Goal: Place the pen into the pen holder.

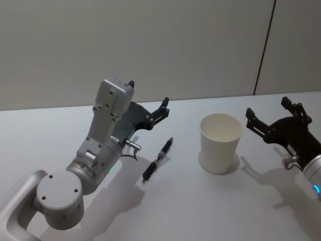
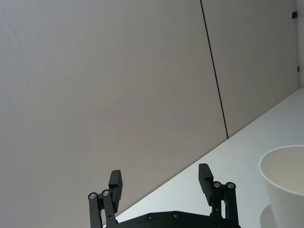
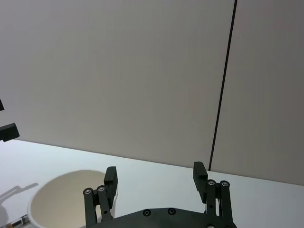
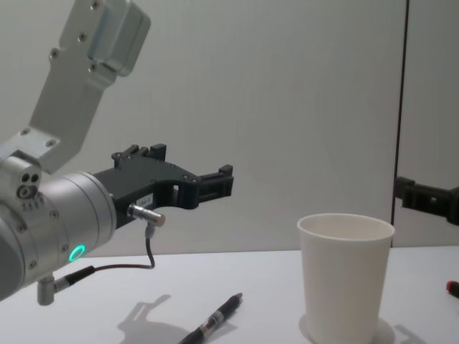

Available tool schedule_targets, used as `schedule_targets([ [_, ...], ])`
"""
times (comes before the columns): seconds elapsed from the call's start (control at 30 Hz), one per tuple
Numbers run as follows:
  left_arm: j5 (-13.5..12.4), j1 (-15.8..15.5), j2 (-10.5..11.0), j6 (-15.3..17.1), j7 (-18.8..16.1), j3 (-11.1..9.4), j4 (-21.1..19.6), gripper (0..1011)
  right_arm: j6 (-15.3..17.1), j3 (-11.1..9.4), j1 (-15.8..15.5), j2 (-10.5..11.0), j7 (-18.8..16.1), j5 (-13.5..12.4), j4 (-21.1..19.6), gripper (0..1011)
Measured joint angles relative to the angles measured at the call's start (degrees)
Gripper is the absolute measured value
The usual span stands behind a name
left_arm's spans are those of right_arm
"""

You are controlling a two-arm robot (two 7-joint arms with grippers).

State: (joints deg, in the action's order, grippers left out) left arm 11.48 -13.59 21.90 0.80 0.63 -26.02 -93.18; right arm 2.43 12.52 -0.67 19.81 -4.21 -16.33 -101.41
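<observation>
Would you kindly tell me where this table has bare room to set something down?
The near table in front of the pen and pen holder is bare, as is the far strip behind them by the wall. The gap between them is narrower. Crowded: beside the pen, where the left gripper hangs, and right of the pen holder by the right gripper.

Beside the fingers of the left gripper, the pen holder is cut off by the view's edge.
</observation>
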Motion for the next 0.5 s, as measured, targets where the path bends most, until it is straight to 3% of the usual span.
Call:
schedule_targets([
  [0.17,0.0,0.0,0.0,0.0,0.0,0.0,0.0,1001,1.4,-0.6,0.3,0.9,-1.1,0.4,-0.4,1001],
  [0.5,0.0,0.0,0.0,0.0,0.0,0.0,0.0,1001,7.4,-2.8,2.0,4.1,-4.9,0.4,-1.6,1001],
])
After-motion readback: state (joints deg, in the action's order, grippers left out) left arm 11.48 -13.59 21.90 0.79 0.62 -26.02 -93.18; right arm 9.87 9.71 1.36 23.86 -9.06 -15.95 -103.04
